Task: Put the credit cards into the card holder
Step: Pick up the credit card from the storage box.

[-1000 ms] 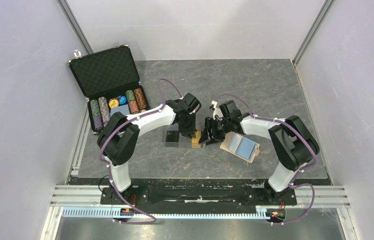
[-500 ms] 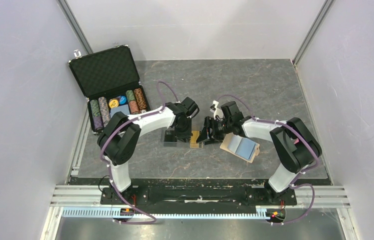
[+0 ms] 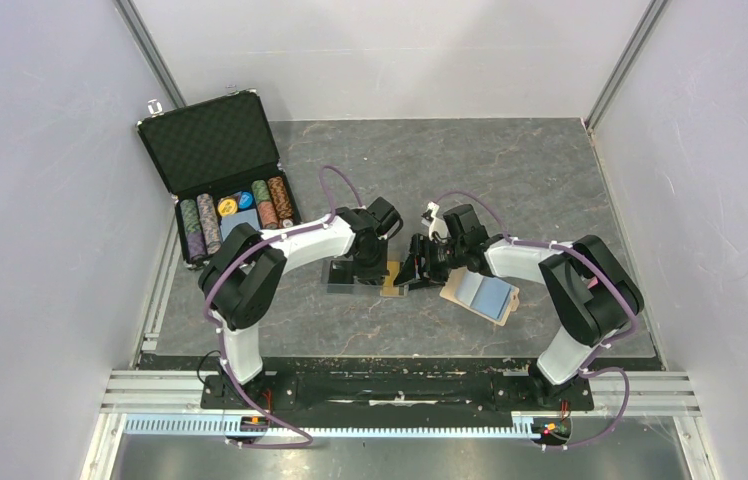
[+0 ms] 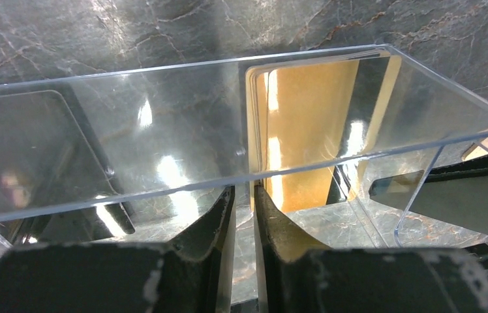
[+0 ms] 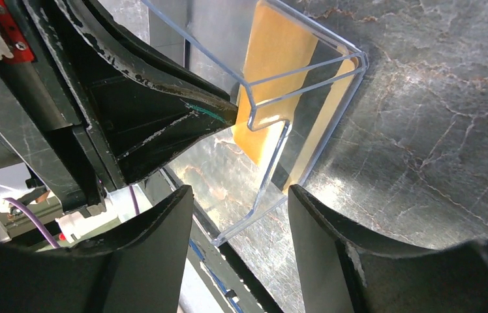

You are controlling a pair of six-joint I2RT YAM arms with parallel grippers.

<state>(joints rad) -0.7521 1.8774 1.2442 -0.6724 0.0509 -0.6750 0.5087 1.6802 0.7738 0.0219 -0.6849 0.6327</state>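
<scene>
Top external: grey stone-patterned counter point(image 3: 550, 180). The left pincer point(image 3: 365, 268) and right pincer point(image 3: 416, 272) meet at centre around a clear sleeve point(image 3: 348, 273). The gold card point(image 3: 390, 284) shows at the sleeve's right end. The wallet point(image 3: 481, 293) lies open with its blue lining up, just right of the right pincer and apart from the card. A case point(image 3: 212, 150) with chips point(image 3: 235, 212) sits far left, not involved.

Left wrist: the left pincer point(image 4: 244, 195) is nearly pressed together, its tips at the near wall of the sleeve point(image 4: 163, 130), beside the gold card's left edge. The gold card point(image 4: 306, 130) sits inside the right half. A dark shape point(image 4: 32, 153) in the left half is possibly the second card; cannot be sure.

Right wrist: the right pincer point(image 5: 238, 202) is spread, its fingers astride the end of the sleeve point(image 5: 306, 85), holding nothing. The gold card point(image 5: 277, 52) is inside and shows at a cut-out in the end wall.

Handling note (judgement): the step in hand is setting the gold card into the sleeve.
- Left fingers at the card's edge, not gripping the sleeve, so it can skid or tip.
- Right fingers advance until they flank the card at the cut-out, not the plastic wall.
- Close on the card alone and set it straight in the sleeve.
- The card is thin and slick, so a slip is likely if it is nipped only at the very edge.
- The card is already in the sleeve, so no carry is needed.
</scene>
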